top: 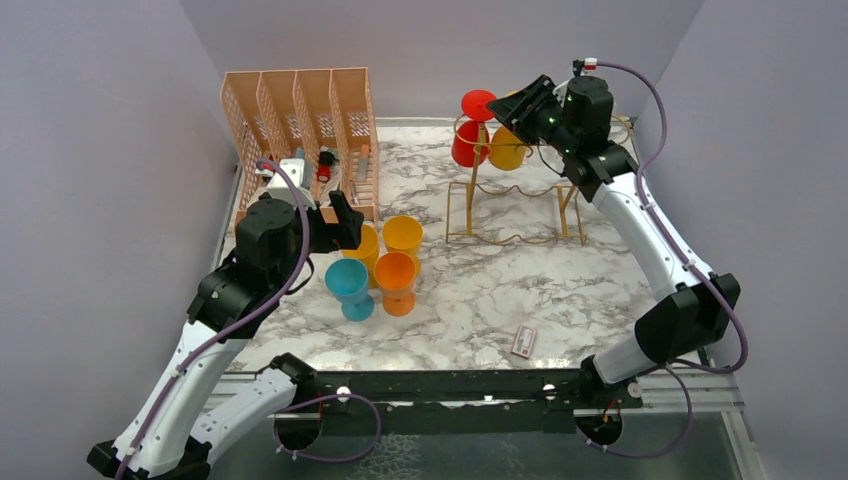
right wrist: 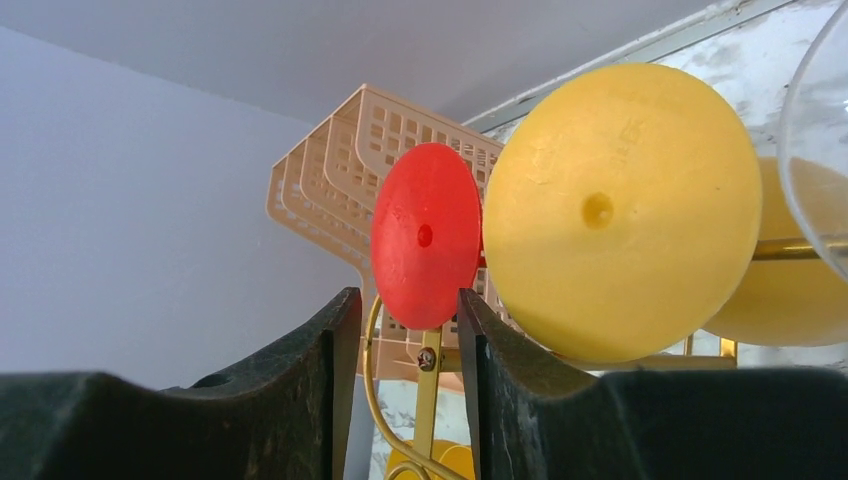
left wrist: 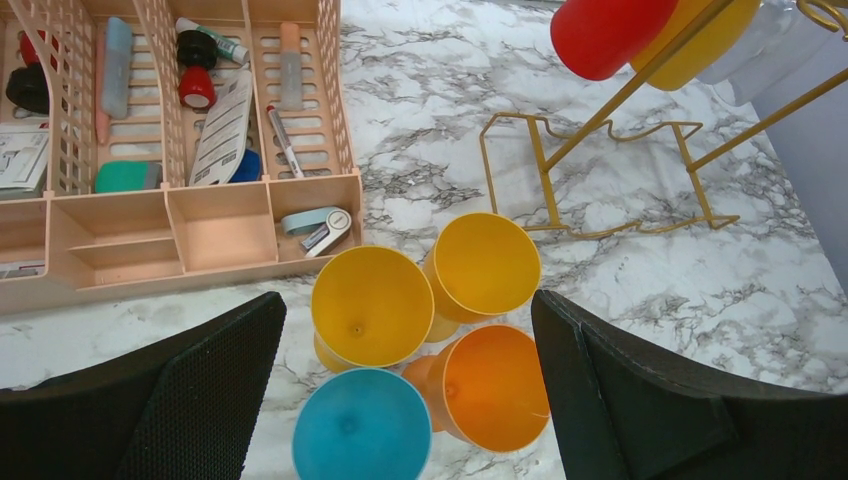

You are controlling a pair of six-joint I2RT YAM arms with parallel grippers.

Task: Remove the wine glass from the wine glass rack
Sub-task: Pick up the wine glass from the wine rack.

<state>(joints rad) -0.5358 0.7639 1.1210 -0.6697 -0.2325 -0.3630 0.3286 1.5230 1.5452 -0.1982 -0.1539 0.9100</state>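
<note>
The gold wire wine glass rack (top: pixel 515 238) stands at the back right. A red wine glass (top: pixel 468 140) and a yellow one (top: pixel 507 148) hang upside down from its top rail. My right gripper (top: pixel 512 108) is up at that rail. In the right wrist view its fingers (right wrist: pixel 410 312) stand apart with a narrow gap. The lower rim of the red glass's foot (right wrist: pixel 425 235) sits in that gap, with the rack's post (right wrist: pixel 428 400) behind it. The yellow foot (right wrist: pixel 620 210) is just to the right. My left gripper (left wrist: pixel 410 400) hangs wide open above several goblets and holds nothing.
Blue (top: pixel 350 285), orange (top: pixel 396 280) and two yellow goblets (top: pixel 403 237) stand upright at the table's centre left. A peach lattice organiser (top: pixel 300 140) with small items fills the back left. A small card (top: pixel 524 342) lies near the front. A clear glass (right wrist: pixel 815 150) hangs on the rack's right side.
</note>
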